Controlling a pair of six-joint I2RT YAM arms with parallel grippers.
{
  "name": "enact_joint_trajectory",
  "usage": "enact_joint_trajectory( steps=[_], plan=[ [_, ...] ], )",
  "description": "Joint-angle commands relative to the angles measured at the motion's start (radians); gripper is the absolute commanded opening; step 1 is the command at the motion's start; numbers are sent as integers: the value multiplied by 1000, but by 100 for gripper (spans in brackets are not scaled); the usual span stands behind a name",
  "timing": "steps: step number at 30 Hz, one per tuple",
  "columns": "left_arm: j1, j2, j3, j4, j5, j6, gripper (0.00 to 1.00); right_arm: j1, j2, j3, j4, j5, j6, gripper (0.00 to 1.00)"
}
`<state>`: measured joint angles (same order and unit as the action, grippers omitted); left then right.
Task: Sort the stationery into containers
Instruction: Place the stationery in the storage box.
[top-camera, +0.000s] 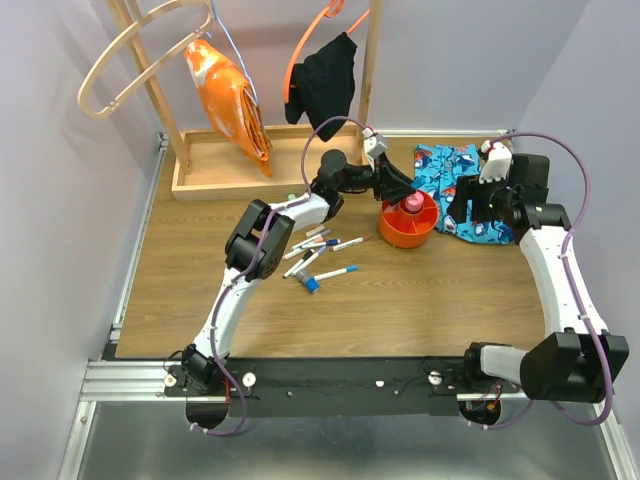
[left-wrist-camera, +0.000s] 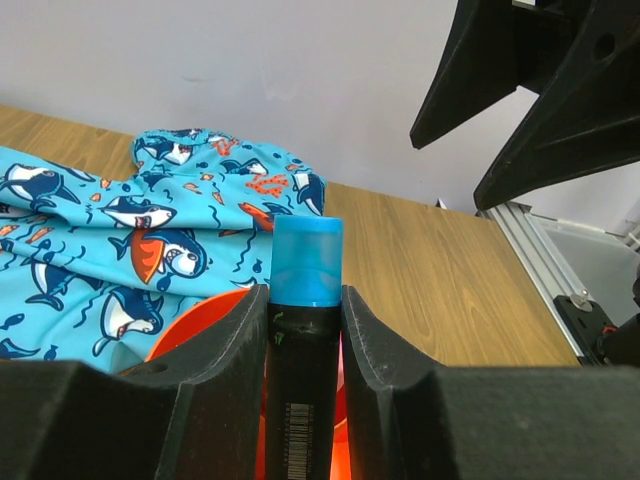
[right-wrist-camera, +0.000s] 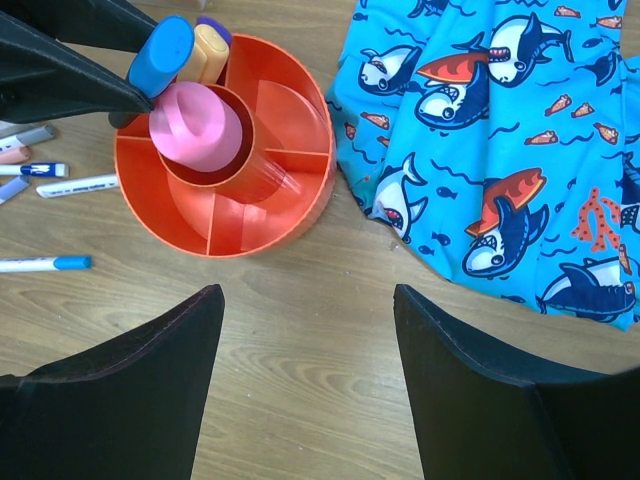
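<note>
Two grippers, as I view them remotely. Left gripper (left-wrist-camera: 305, 298) — fingers (left-wrist-camera: 225, 370) pinched on a blue-capped black marker (left-wrist-camera: 300, 395), over the orange tub (right-wrist-camera: 250, 238) beside its pink tube (right-wrist-camera: 195, 120). Right gripper (right-wrist-camera: 308, 298) — jaws spread wide, holding nothing, above the wooden table (right-wrist-camera: 300, 400) just before the tub; shark-print cloth (right-wrist-camera: 500, 130) lies beyond.

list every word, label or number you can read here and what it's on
No word or number reads clearly.
Barcode label on the black marker with a blue cap in the left claw: bars visible, digits too small to read.
Green print under its cap: blurred.
Loose white pens: print too small to read.
</note>
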<state>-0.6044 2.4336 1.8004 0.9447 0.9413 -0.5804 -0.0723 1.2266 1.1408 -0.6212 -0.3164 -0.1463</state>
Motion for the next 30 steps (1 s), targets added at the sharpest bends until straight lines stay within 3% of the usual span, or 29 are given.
enact_joint_trajectory(
  steps=[1,12,30],
  plan=[
    [2,33,4,74,-12,-19,0,-6,2,4,-8,-20,4,76],
    [5,102,73,95,-15,-52,0,-6,57,40,-17,-27,-6,76],
    [23,102,-29,220,-6,-130,0,-6,129,99,-34,-29,-21,76]
  ],
)
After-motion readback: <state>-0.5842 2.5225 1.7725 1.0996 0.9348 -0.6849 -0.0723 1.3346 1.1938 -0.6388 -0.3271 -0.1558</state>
